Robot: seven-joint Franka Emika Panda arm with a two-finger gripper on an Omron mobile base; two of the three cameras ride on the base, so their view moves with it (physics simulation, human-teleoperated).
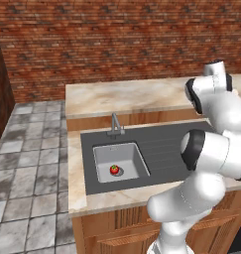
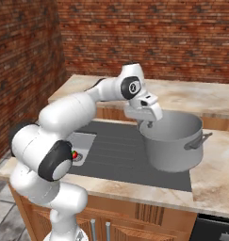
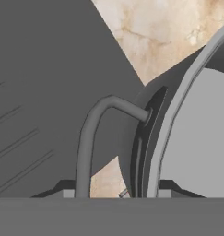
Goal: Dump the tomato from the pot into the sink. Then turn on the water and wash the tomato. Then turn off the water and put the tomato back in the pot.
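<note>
The small round red tomato (image 1: 114, 169) lies in the light grey rounded-square sink (image 1: 133, 158), beside the drain, so by the look of it the dumping is done. The large plain grey metal pot (image 2: 175, 141) is held upright in the air above the ribbed drainboard (image 2: 113, 150), partly above the beige marble worktop (image 2: 215, 174), well apart from the basin. The jaws (image 2: 149, 123) sit at the pot's near rim; the hand view shows the rim and a slim loop handle (image 3: 97, 133) close below them. They look partly closed about the rim, and they clamp it.

The tomato is probably light, smooth and soft-skinned, slippery once wet, and apt to roll on the basin floor; a gentle pinch across its widest part from above seems best, with little squeeze to avoid bruising. The pot is stiff and likely heavy; its rim or side handles offer the surest hold.

The slim grey metal faucet (image 1: 115, 125) stands behind the basin, with no stream running. No brand, label or writing is legible anywhere.
</note>
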